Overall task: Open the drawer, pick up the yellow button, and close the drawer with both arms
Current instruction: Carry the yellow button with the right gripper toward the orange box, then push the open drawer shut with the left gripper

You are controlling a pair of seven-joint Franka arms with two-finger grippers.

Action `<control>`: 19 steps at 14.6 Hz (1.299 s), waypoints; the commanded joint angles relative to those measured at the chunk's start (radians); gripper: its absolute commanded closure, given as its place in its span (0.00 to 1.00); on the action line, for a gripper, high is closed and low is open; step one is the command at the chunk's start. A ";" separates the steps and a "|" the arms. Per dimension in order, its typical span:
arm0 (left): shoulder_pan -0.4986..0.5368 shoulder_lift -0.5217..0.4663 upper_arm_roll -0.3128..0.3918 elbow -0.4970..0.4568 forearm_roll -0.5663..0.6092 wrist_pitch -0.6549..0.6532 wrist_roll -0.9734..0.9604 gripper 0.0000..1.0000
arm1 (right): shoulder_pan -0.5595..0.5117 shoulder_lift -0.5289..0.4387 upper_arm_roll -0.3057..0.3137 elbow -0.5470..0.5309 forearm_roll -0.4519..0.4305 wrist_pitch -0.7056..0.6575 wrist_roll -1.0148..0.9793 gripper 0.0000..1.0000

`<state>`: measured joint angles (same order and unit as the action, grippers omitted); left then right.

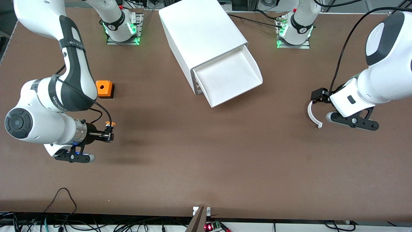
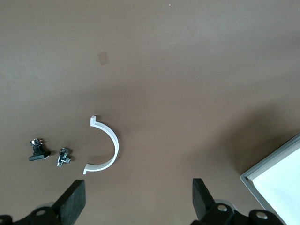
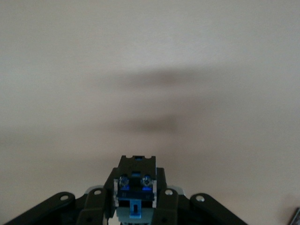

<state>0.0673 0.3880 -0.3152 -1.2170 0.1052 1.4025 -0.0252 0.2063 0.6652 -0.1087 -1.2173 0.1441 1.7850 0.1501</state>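
Note:
The top drawer (image 1: pixel 238 96) of the white cabinet (image 1: pixel 199 29) stands pulled out, and its tray shows nothing inside. My right gripper (image 1: pixel 108 134) hangs over the table at the right arm's end, shut on the button (image 1: pixel 110 123), whose yellow-orange cap faces away from the wrist camera. In the right wrist view the button's blue base (image 3: pixel 135 187) with two screws sits clamped in the right gripper (image 3: pixel 135 199). My left gripper (image 1: pixel 319 96) hovers high at the left arm's end, open and holding nothing; its fingers (image 2: pixel 74 202) stand wide apart. A corner of the drawer (image 2: pixel 276 174) shows in the left wrist view.
An orange cube with a round hole (image 1: pixel 104 88) sits near the right arm. A white half-ring (image 1: pixel 313 115) lies under the left gripper, and also shows as the white half-ring (image 2: pixel 107 146) in the left wrist view. Two small black parts (image 2: pixel 38 150) (image 2: pixel 64 157) lie beside it.

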 commanded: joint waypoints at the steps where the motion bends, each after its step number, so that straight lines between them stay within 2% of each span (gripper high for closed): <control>1: 0.002 -0.009 -0.004 -0.002 0.013 -0.008 -0.036 0.00 | 0.004 -0.026 -0.026 -0.158 -0.024 0.141 -0.081 1.00; 3: 0.002 -0.009 -0.004 -0.045 0.008 0.009 -0.044 0.00 | -0.008 -0.018 -0.029 -0.249 -0.024 0.258 -0.107 1.00; 5: 0.003 -0.009 -0.002 -0.103 -0.031 0.084 -0.091 0.00 | -0.012 -0.006 -0.029 -0.338 -0.024 0.396 -0.133 1.00; 9: -0.012 -0.002 -0.005 -0.274 -0.068 0.338 -0.270 0.00 | -0.015 0.045 -0.029 -0.363 -0.018 0.473 -0.147 1.00; 12: -0.069 -0.001 -0.015 -0.410 -0.067 0.521 -0.490 0.00 | -0.022 0.062 -0.029 -0.378 -0.018 0.514 -0.147 1.00; 13: -0.084 -0.001 -0.016 -0.433 -0.067 0.552 -0.545 0.00 | -0.024 0.071 -0.029 -0.378 -0.018 0.520 -0.147 0.95; 14: -0.110 0.000 -0.019 -0.443 -0.067 0.569 -0.606 0.00 | -0.024 0.076 -0.029 -0.378 -0.017 0.521 -0.147 0.77; 15: -0.144 0.003 -0.019 -0.449 -0.067 0.576 -0.669 0.00 | -0.024 0.080 -0.029 -0.378 -0.015 0.519 -0.138 0.66; 16: -0.183 0.011 -0.019 -0.454 -0.067 0.581 -0.732 0.00 | -0.024 0.080 -0.029 -0.376 -0.015 0.517 -0.132 0.38; 17: -0.220 0.014 -0.019 -0.460 -0.065 0.581 -0.787 0.00 | -0.024 0.080 -0.029 -0.376 -0.015 0.517 -0.130 0.25; 19: -0.292 0.014 -0.019 -0.487 -0.064 0.584 -0.872 0.00 | -0.019 0.071 -0.029 -0.372 -0.015 0.510 -0.135 0.11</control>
<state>-0.1603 0.4184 -0.3452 -1.6670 0.0531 1.9692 -0.8136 0.1890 0.7526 -0.1436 -1.5827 0.1330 2.2904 0.0216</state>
